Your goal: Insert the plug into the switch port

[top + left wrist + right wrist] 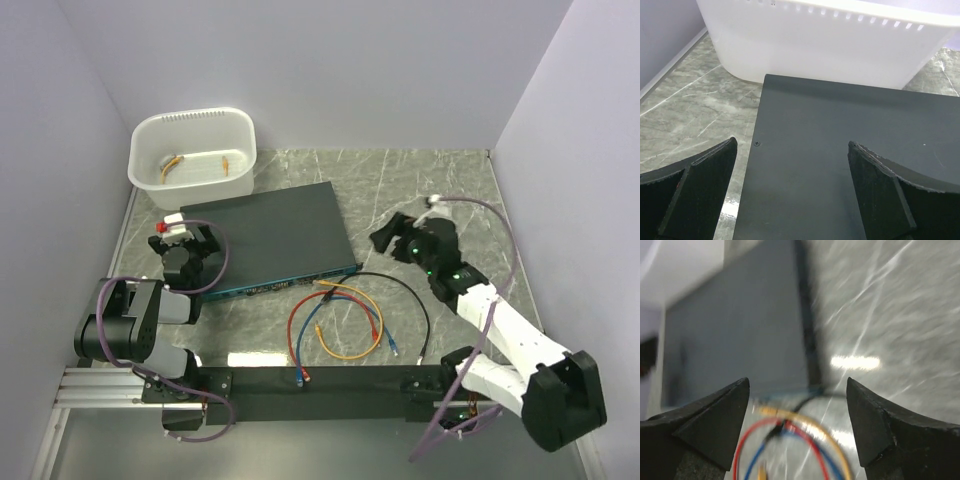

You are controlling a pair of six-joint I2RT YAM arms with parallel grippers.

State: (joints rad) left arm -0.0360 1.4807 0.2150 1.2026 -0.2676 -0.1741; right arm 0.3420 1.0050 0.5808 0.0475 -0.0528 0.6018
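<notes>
The switch is a flat black box. Its narrow teal face looks toward the arms, and the single ports on it are too small to tell apart. Several patch cables lie in front of it: yellow, red, blue and black. A yellow plug lies close to the face. My left gripper is open and empty over the box's left end. My right gripper is open and empty right of the box. The right wrist view is blurred and shows the cables below my right gripper.
A white plastic tub with orange cables inside stands at the back left, just behind the box, and fills the top of the left wrist view. Walls close in the left, back and right. Marbled table shows to the right.
</notes>
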